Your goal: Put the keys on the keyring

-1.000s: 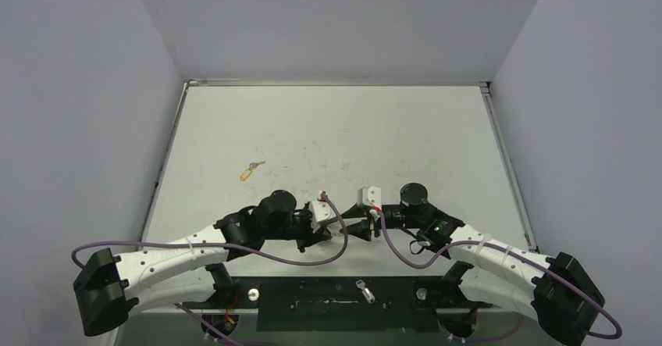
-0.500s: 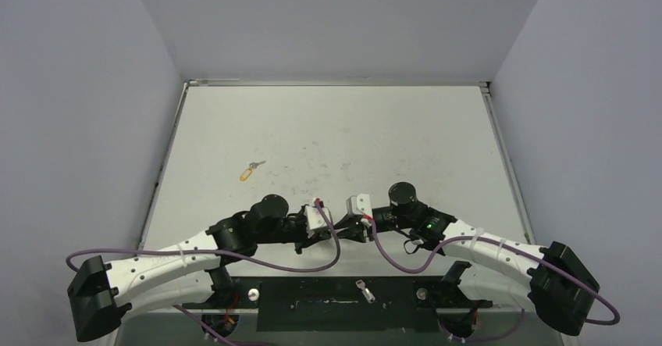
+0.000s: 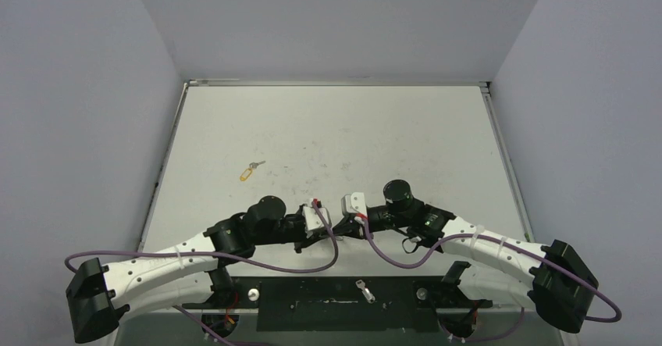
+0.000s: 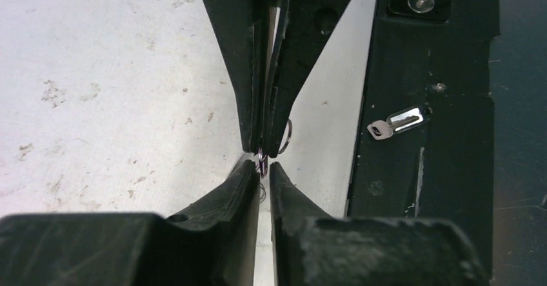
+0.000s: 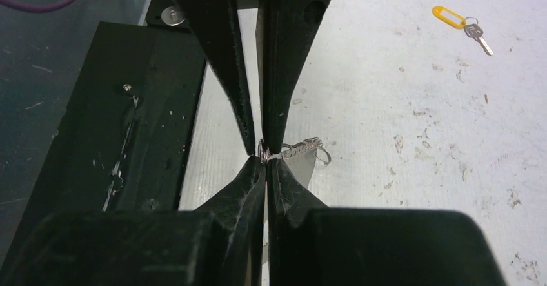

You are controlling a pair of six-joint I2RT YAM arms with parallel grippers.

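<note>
My left gripper (image 3: 328, 233) and right gripper (image 3: 341, 226) meet tip to tip low over the table's near edge. Both are shut on the keyring: a small ring is pinched between the tips, and its short chain (image 5: 302, 148) trails off to the right above the table. In the left wrist view my left gripper (image 4: 264, 165) is shut, with a thin ring (image 4: 287, 137) showing beside the opposite fingers (image 4: 235, 53). My right gripper (image 5: 265, 161) is shut on the same end. One key with a yellow tag (image 3: 248, 172) lies on the table, left of centre. A plain silver key (image 3: 364, 290) lies on the black base plate.
The black base plate (image 3: 312, 303) runs along the table's near edge between the arm bases. Purple cables loop from both wrists. Grey walls enclose the white table (image 3: 336, 127) on three sides. The yellow tag (image 5: 449, 17) also shows in the right wrist view, far right.
My right gripper has moved left to the left gripper's tips and shut there. The left arm has risen slightly and stayed shut.
</note>
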